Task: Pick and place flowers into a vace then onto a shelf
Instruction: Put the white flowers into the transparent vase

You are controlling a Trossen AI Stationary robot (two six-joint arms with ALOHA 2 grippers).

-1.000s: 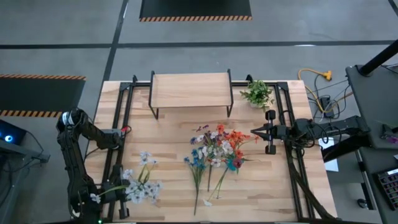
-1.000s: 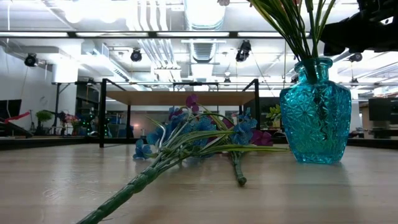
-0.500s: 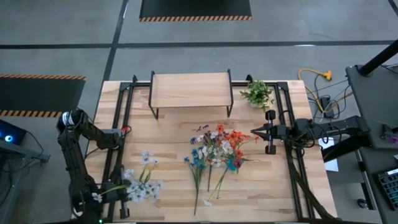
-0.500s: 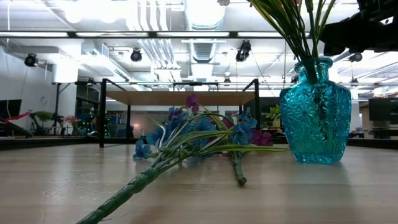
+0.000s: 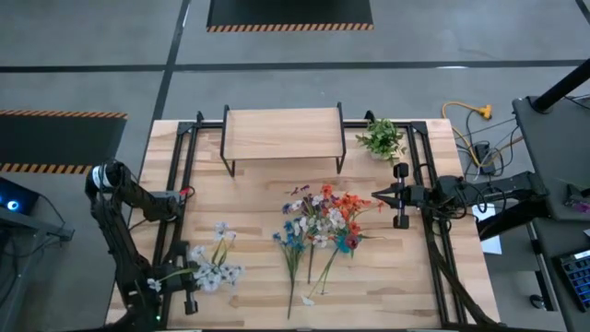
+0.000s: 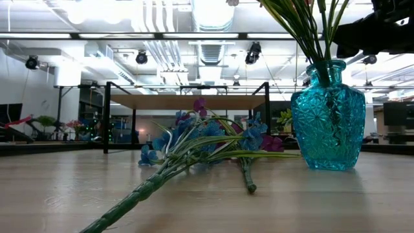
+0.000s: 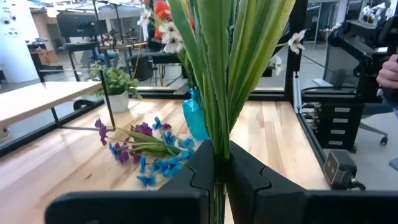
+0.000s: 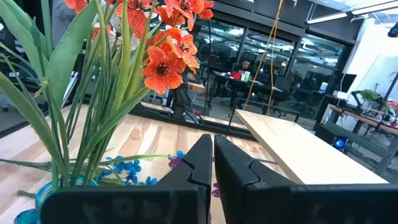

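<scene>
My left gripper (image 5: 181, 279) is at the table's near left corner, shut on a bunch of white flowers (image 5: 215, 267) with green stems (image 7: 230, 74). A teal glass vase (image 6: 328, 116) with orange-red and other flowers (image 5: 324, 210) stands mid-table. Blue and purple flowers (image 6: 194, 139) lie flat on the tabletop beside it. The shelf (image 5: 283, 134) stands on its black legs at the far edge. My right gripper (image 5: 376, 195) hovers level to the right of the vase, shut and holding nothing. My left gripper pinches the bunched green stems (image 7: 219, 152) between its two fingers, low on the stems. The fingers come level from the table's left and lie across the stems. The bunch rises ahead of the fingers, with its white blooms (image 7: 297, 40) spread out above.
A small bushy green plant (image 5: 381, 138) stands in the far right corner beside the shelf. Black frame rails (image 5: 433, 231) run along both table sides. A person's hand (image 7: 390, 70) shows beyond the table's right side. Bare wood lies between the white bunch and the lying flowers.
My left gripper has sunk toward the tabletop, keeping level and shut on the white bunch. The bunch has come down with it and shifted slightly toward the table's right.
</scene>
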